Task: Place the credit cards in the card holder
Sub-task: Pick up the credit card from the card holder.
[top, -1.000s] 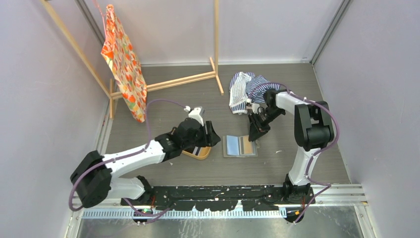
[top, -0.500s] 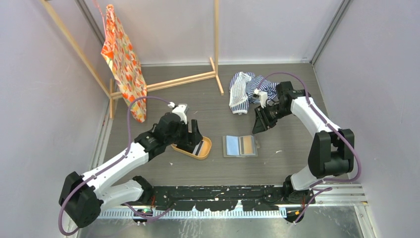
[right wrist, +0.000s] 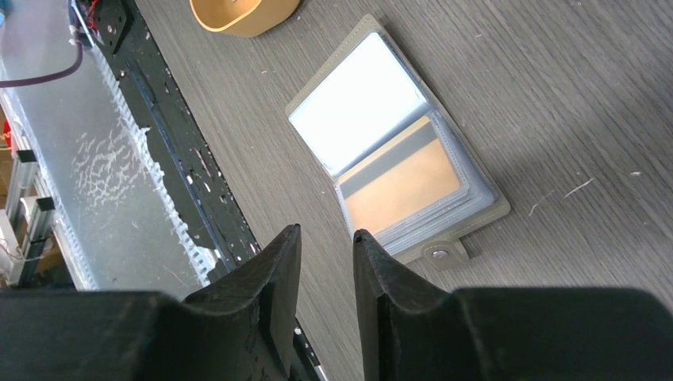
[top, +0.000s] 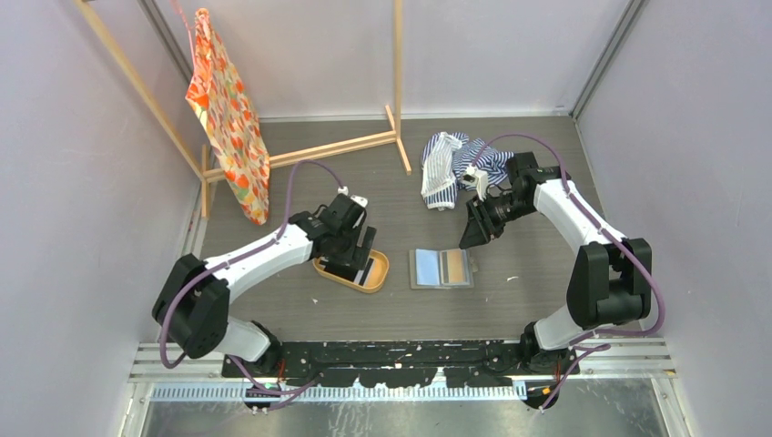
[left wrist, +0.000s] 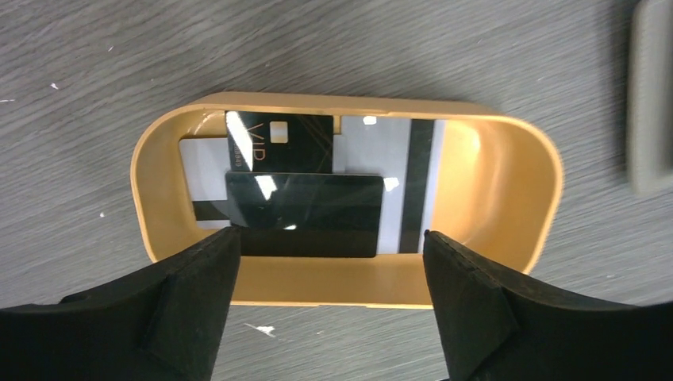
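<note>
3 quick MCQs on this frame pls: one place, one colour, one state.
1. Where are the black cards? A) in the orange tray B) in the card holder C) in the left hand
2. Colour of the card sleeved in the card holder? A) white B) orange-tan C) black
3. The left hand is: A) shut on a card B) open, empty C) out of view
Key: 1A, they lie inside the orange tray. 2B, an orange-tan card shows in one sleeve. 3B, its jaws stand wide, nothing between.
</note>
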`<action>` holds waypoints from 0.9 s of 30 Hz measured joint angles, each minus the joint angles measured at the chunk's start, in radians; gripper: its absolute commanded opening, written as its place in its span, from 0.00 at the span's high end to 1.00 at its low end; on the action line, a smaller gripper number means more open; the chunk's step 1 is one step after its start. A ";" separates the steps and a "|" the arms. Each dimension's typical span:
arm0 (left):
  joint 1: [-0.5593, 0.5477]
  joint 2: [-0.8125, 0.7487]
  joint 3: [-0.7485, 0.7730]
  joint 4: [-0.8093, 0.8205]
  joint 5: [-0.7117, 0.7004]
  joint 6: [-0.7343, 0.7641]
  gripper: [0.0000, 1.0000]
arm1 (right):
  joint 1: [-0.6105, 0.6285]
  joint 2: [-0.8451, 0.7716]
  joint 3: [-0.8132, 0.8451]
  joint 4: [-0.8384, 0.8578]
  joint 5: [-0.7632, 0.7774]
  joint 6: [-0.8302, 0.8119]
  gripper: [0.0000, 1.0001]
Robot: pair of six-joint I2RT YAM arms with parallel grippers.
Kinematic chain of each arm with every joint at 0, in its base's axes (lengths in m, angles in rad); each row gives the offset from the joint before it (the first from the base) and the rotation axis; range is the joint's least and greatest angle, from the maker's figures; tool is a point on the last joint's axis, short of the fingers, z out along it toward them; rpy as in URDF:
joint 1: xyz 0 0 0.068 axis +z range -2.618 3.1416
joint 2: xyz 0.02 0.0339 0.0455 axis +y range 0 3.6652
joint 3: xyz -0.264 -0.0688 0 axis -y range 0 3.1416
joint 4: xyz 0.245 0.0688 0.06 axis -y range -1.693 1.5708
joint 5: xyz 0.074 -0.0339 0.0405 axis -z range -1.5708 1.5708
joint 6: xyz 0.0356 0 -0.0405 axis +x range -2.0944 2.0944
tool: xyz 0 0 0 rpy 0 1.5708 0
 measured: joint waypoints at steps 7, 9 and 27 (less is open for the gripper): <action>-0.002 0.048 0.002 -0.036 -0.010 0.082 0.00 | 0.000 0.013 0.000 -0.009 -0.013 -0.003 0.64; -0.001 0.050 0.002 -0.034 -0.010 0.099 0.00 | 0.000 0.013 0.000 -0.013 -0.016 -0.005 0.64; 0.054 0.244 0.072 -0.054 0.035 0.109 0.00 | 0.000 0.013 0.000 -0.031 -0.033 -0.025 0.64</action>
